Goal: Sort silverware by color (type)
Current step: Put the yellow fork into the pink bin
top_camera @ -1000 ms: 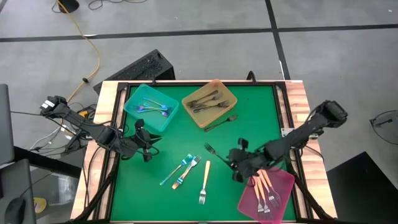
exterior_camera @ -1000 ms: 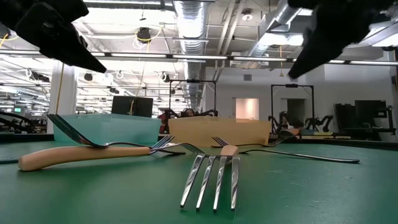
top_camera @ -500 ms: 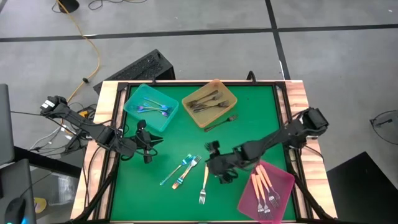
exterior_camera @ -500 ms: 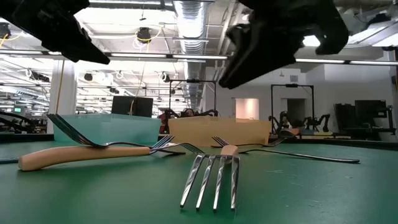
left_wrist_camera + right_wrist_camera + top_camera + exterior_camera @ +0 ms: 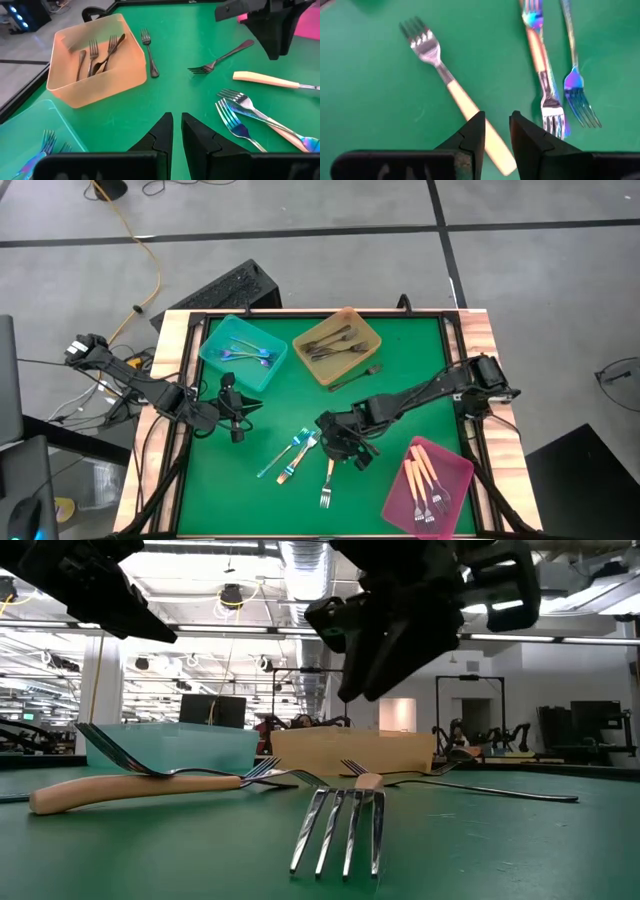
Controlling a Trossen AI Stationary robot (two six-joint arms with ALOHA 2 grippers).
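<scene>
The right claw, slightly parted and empty, is hovering over the cream-handled fork on the green surface (lining up a pickup, I reckon), while the left claw is waiting clenched.

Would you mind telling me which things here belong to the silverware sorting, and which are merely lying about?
Job:
loose forks on the mat
dark forks
iridescent forks
cream-handled forks
right gripper

Lying about:
black computer case
orange cable

Green table; teal tray, amber tray, pink tray; cream-handled fork; iridescent blue fork.
</scene>
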